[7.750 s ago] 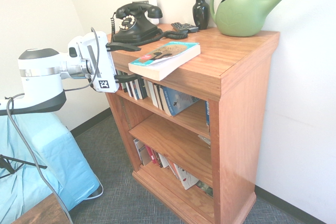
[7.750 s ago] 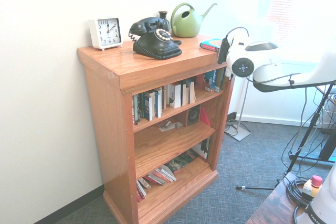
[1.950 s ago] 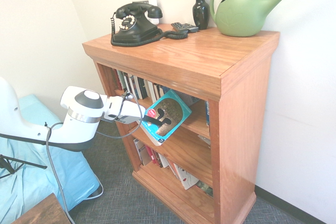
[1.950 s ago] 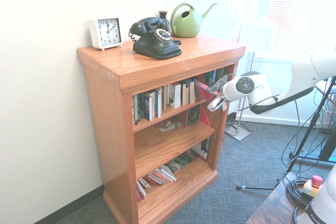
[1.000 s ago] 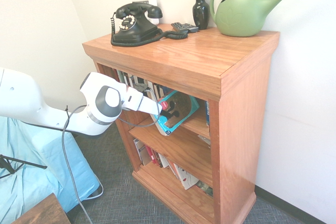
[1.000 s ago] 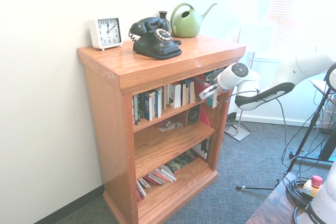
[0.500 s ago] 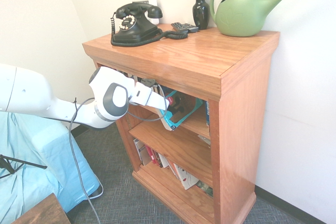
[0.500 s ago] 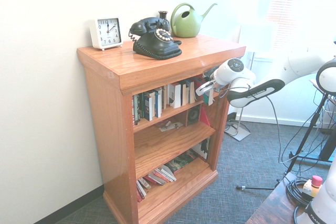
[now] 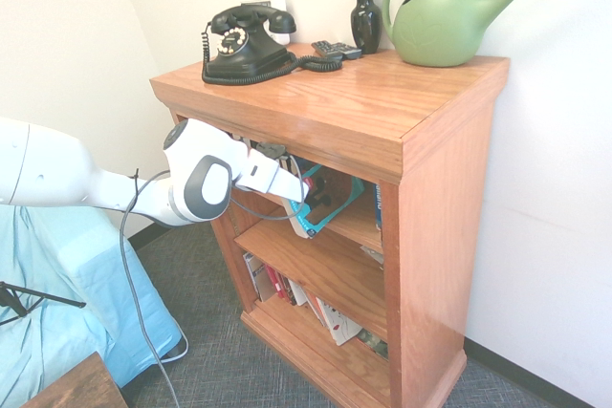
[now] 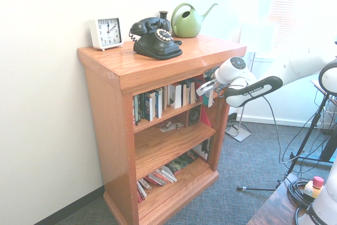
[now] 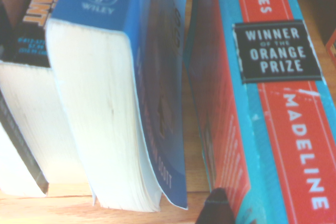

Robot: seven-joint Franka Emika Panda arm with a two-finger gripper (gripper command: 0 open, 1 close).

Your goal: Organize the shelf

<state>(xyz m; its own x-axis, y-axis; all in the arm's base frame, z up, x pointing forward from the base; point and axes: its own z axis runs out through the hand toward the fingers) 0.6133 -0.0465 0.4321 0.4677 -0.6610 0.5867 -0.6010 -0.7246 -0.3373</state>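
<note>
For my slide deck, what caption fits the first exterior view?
White arm's gripper slots a turquoise paperback book into the top tier of the reddish-brown wooden shelf.

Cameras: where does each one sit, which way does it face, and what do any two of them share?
First exterior view: high, off one front corner, facing the shelf; arm enters from picture left, gripper shut on the book.
Second exterior view: off the opposite front corner, facing the shelf; arm enters from picture right.
Wrist view: close inside the top tier, on the book spine and a blue book; no arm shows.
Shared: both exterior views show the phone and watering can.
</note>
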